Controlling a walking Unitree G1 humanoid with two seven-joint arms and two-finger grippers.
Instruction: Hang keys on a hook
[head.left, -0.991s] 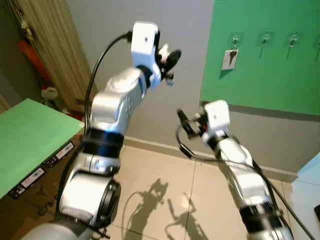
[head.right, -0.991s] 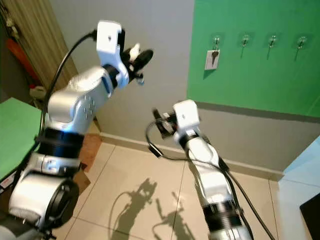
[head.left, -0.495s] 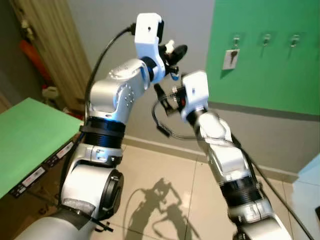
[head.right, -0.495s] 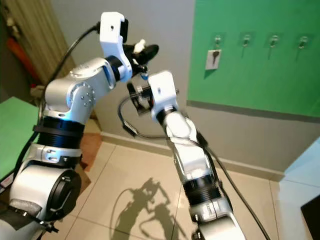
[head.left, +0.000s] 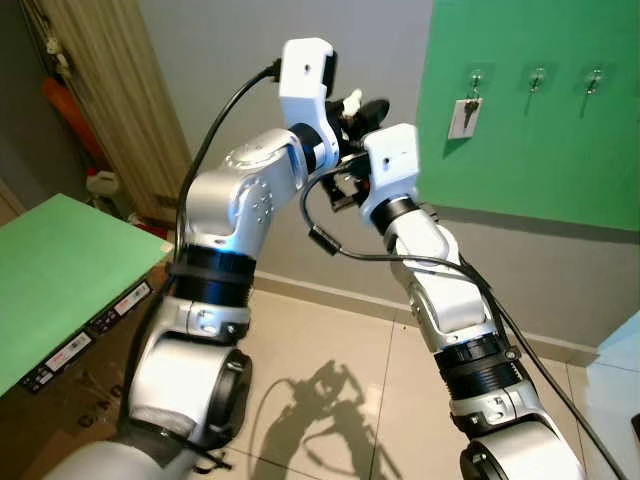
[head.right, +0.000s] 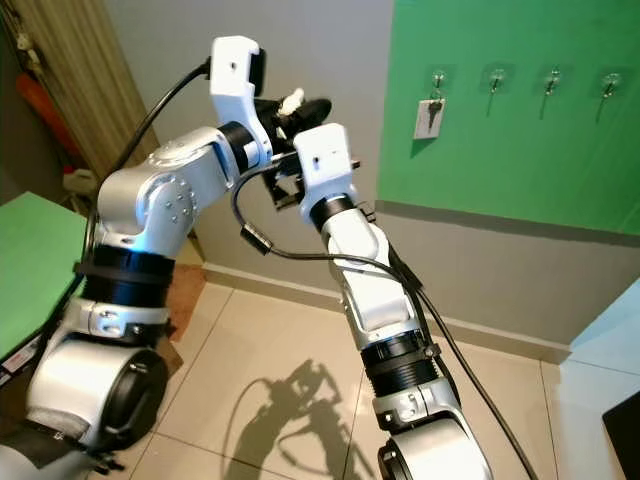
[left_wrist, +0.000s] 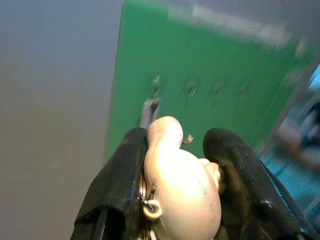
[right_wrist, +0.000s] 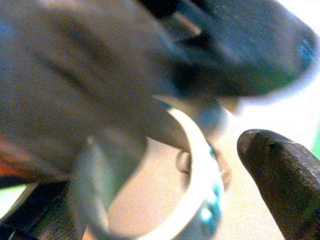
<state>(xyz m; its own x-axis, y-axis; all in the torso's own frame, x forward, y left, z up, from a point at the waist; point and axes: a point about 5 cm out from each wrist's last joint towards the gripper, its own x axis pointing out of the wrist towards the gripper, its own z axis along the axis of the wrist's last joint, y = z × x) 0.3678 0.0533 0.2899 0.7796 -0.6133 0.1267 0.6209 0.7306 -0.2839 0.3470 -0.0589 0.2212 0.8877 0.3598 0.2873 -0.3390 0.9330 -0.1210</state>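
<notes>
Right pincer (head.left: 345, 190) is half hidden behind its own wrist, grip impossible to tell. Left pincer (left_wrist: 175, 165) clenches the cream keychain (left_wrist: 177, 180), keys blurred below.

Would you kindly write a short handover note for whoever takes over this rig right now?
Left gripper: raised high, shut on a cream keychain charm with a small metal ring.
Right gripper: raised against the left one, close to the charm; whether it is open cannot be told, the right wrist view is blurred.
Green board: four hooks on the wall ahead; the leftmost hook already carries a key, the others look free.
Done: keys picked up.
Left: hang them on a free hook.
</notes>
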